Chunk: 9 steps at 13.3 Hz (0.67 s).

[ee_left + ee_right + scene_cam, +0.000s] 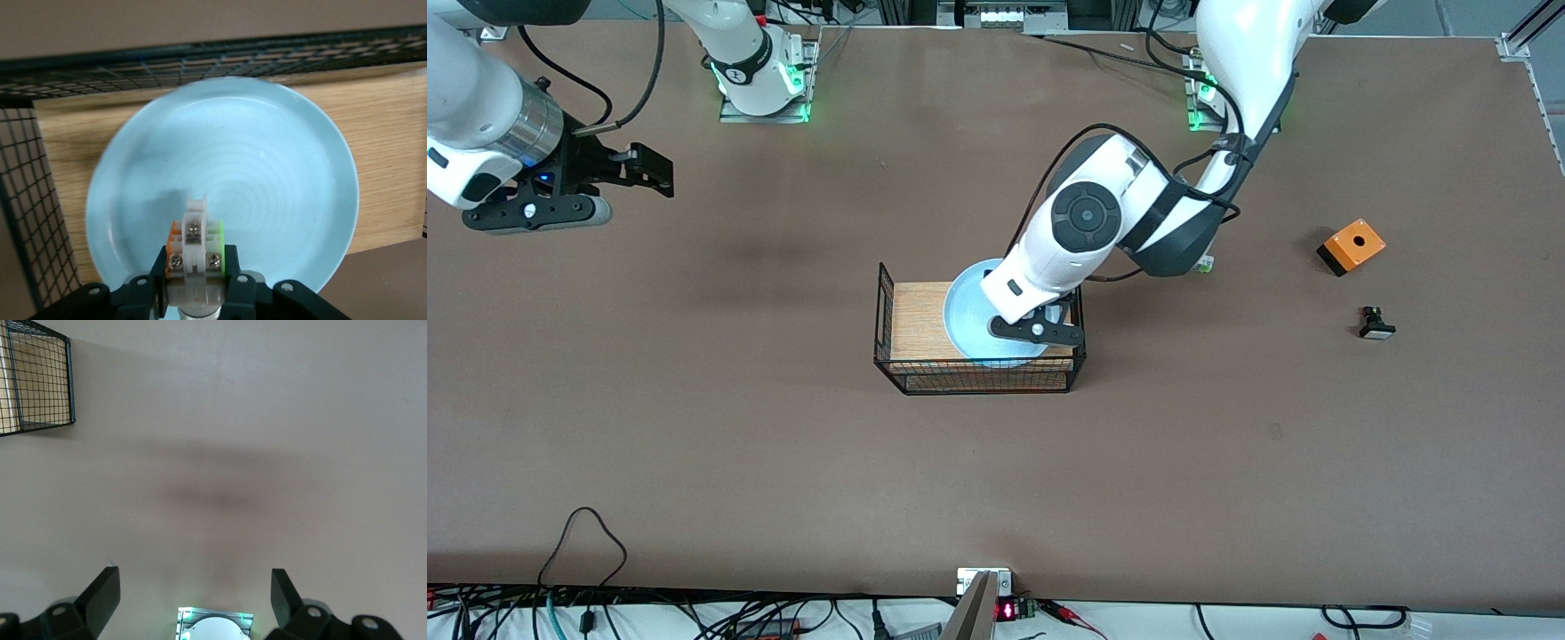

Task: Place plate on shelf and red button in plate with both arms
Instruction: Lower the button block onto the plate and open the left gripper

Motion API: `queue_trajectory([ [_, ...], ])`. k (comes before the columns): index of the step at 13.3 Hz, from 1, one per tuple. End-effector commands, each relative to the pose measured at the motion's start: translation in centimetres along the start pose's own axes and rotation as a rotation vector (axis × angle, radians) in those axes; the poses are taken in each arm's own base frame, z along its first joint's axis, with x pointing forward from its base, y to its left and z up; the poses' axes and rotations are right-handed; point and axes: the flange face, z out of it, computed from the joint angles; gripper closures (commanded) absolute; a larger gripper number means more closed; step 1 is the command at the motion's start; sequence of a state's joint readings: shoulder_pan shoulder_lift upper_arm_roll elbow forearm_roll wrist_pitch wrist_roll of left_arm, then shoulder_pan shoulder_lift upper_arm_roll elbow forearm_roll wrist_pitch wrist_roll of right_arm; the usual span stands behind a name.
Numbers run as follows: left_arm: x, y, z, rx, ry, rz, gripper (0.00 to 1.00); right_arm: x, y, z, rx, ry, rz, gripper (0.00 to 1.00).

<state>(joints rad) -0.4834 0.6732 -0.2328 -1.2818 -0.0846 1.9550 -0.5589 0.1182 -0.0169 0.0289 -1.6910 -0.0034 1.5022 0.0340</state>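
A brown surface (783, 444) seen from above, with two white robot arms based along its top edge. Near the middle stands a black wire rack (889, 356) with a wooden top, and on that top lies the plate (965, 311), round, shallow, pale light blue and glossy. It sits toward the left arm's end of the rack.

The left hand (1040, 331) is directly over the plate, and its arm hides part of the plate's rim in the front view. In the left wrist view the left hand (195, 280) is closed on the red button (195, 243), a small white blocky switch with screw heads, an orange side and a green side. The red cap cannot be seen from this angle. The plate (267, 173) fills most of that view beneath the switch, with the rack's wooden top and wire mesh (40, 213) around it. Whether the switch touches the plate cannot be told.

The right hand (645, 169) waits in the air over bare surface near the corner at the right arm's end of the top edge. In the right wrist view its fingers (100, 593) stand wide apart and hold nothing.

Toward the left arm's end of the surface lie an orange box (1352, 246) with a round hole, and, nearer the front camera, a small black switch (1376, 324) with a white cap.
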Motion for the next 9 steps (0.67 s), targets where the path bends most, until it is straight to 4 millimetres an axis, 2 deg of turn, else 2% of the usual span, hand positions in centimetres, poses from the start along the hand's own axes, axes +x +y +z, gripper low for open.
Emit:
queue_trajectory([
  [1,0.1,1.5,0.4,-0.016,0.020,0.008,1.00,0.1,-0.6,-0.3,0.011,0.000,-0.003,0.00],
  [4,-0.2,2.1,1.1,-0.015,0.019,0.012,1.00,0.6,-0.3,-0.2,0.014,0.001,0.002,0.00],
  [5,-0.2,2.0,1.2,-0.013,0.019,0.012,0.91,0.7,-0.4,-0.3,0.016,0.003,0.001,0.00],
  [6,0.0,1.8,1.6,-0.009,0.014,0.016,0.62,0.9,-0.4,-0.6,0.016,0.009,-0.002,0.00],
  [7,0.3,1.4,1.5,-0.009,0.019,0.021,0.01,0.9,-0.5,-0.8,0.015,0.013,-0.003,0.00],
  [9,0.3,1.6,1.0,-0.016,0.033,0.026,0.00,1.3,-0.3,-0.7,0.015,0.012,0.000,0.00],
])
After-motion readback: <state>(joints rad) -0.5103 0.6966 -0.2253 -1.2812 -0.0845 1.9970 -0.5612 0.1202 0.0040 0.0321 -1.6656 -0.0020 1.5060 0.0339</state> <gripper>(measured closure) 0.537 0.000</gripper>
